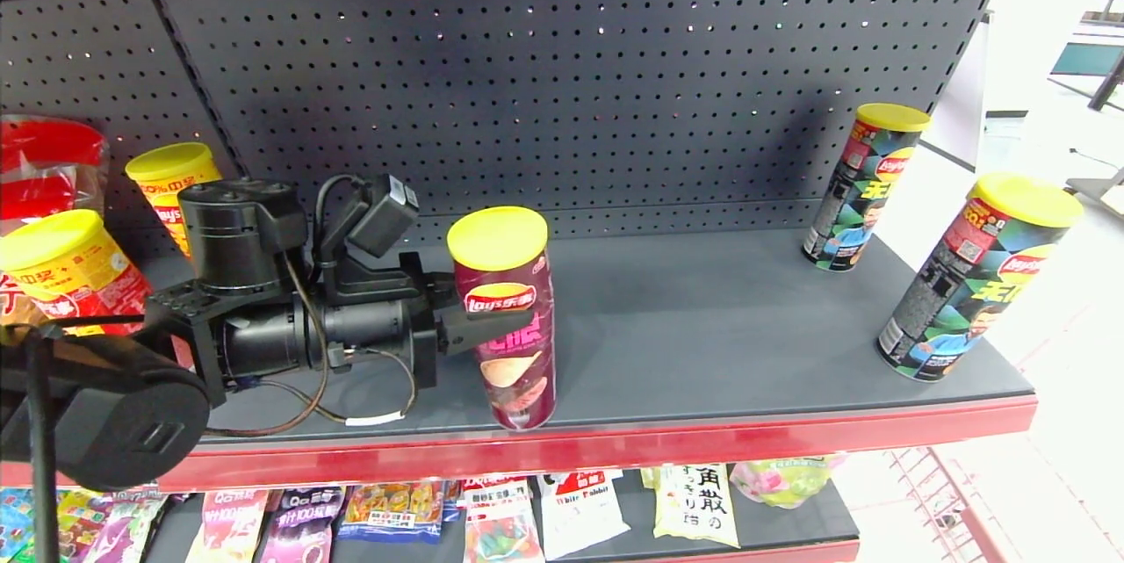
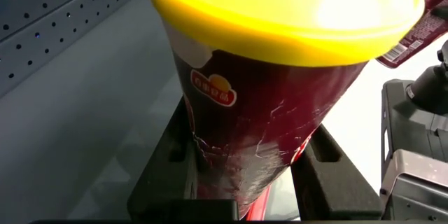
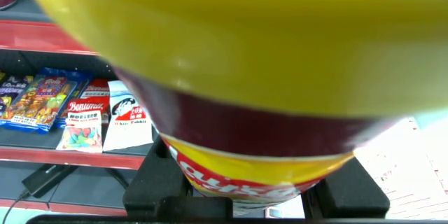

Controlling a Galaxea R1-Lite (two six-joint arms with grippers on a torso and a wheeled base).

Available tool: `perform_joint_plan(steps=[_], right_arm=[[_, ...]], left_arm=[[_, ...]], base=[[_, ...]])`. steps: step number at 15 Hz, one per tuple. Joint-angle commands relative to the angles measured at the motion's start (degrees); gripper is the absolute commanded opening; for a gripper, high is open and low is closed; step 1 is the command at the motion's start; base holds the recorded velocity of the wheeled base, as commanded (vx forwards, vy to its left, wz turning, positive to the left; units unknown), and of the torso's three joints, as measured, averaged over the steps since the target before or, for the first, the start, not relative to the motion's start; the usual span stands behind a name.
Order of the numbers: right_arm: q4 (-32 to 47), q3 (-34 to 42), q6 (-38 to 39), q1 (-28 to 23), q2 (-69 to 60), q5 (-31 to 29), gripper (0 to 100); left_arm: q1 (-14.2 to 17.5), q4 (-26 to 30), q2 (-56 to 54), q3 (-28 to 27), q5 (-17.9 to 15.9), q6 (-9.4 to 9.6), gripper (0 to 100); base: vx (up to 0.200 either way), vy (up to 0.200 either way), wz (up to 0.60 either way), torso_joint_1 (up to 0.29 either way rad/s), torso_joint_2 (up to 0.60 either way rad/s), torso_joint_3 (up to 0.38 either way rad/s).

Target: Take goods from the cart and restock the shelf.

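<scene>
Maroon can (image 1: 520,370), left end effector (image 1: 514,319) — maroon can (image 3: 245,161), right end effector (image 3: 252,187)

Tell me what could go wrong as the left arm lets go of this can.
The maroon can in the left gripper stands right by the shelf's red front edge; a nudge on release could tip it off. The right gripper holds a second can that blocks most of its wrist view, so placing it may be near blind.

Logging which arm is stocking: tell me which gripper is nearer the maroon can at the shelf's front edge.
Left. The left gripper grips the maroon can on the shelf. The right gripper is out before the lower shelves, holding another yellow-lidded can.
</scene>
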Motion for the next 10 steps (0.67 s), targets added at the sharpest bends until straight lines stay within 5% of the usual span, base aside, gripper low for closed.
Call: perform_joint_plan(steps=[1,4,5,10], right_arm=[[0.01,0.0,-0.01,-0.01,-0.01,0.01,0],[0.01,0.0,-0.01,-0.01,-0.01,-0.08,0],[0.01,0.0,-0.01,-0.01,-0.01,-0.08,0],[0.01,0.0,-0.01,-0.01,-0.01,-0.08,0]], left_arm=[[0.01,-0.18,0.28,0.04,0.02,0.1,0],[0.01,-0.27,0.28,0.21,0.02,0.54,0],[0.01,-0.27,0.45,0.21,0.02,0.63,100],[0.36,-0.45,-0.25,1.01,0.54,0.63,100]], base=[[0.0,0.0,0.0,0.0,0.0,0.0],[0.0,0.0,0.0,0.0,0.0,0.0],[0.0,0.0,0.0,0.0,0.0,0.0],[0.0,0.0,0.0,0.0,0.0,0.0]])
